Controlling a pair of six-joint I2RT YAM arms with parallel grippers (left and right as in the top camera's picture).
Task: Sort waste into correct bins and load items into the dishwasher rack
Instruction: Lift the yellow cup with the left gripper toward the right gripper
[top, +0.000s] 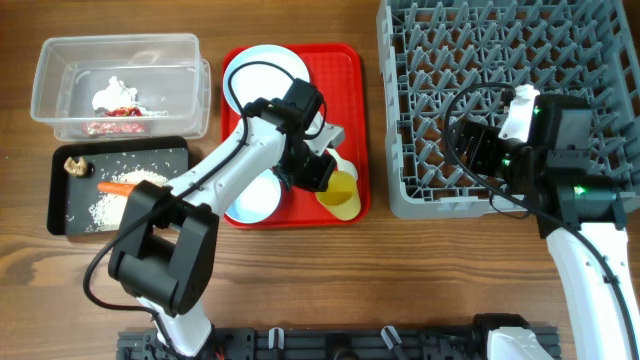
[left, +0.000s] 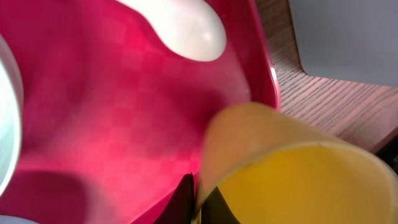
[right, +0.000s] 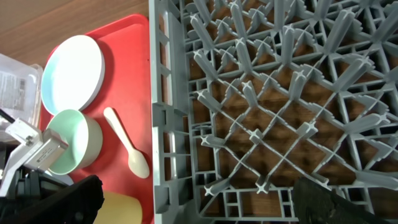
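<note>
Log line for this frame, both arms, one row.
left gripper: shut on yellow cup rim, at red tray | right gripper: open, empty, above dishwasher rack

Table: a brown wooden top (top: 300, 270) with darker grain streaks running along its length; it filled the overhead view from edge to edge.
Table finish: smooth and faintly glossy, its tone ranging from mid-brown to deep brown.
Rack edge: in the left wrist view the dish rack ended in a rounded corner.
Rack side: a plain grey-blue surface (left: 348, 31), standing on the table.
Light: soft and even, casting only faint, blurred shadows on the wood.
</note>
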